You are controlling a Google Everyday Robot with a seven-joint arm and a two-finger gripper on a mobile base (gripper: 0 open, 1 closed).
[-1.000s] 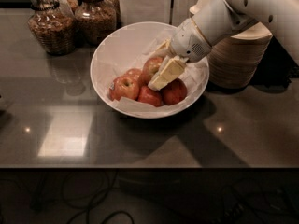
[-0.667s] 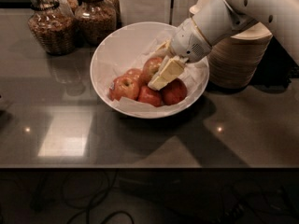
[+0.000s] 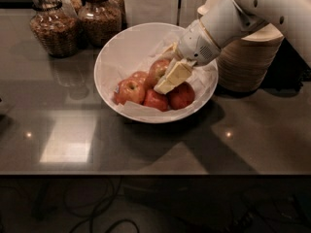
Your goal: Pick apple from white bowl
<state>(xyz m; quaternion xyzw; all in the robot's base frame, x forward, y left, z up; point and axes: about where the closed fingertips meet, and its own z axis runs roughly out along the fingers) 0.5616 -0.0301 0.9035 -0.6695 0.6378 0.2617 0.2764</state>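
The white bowl (image 3: 108, 57) stands on the dark counter, lined with crumpled white paper and holding several apples. The apple (image 3: 156, 72), red with a yellow-green blush, lies on top of the others near the bowl's middle. My gripper (image 3: 163, 70) reaches down into the bowl from the upper right. One cream finger (image 3: 174, 75) lies across the apple's front right side and the other shows behind it, so the jaws are closed on it. The apple still rests among the others.
Deeper red apples (image 3: 130, 90) (image 3: 181, 95) lie around it. Two glass jars (image 3: 52, 28) (image 3: 99, 14) of brown food stand at the back left. A stack of beige disposable bowls (image 3: 248, 62) stands right of the bowl, under my arm.
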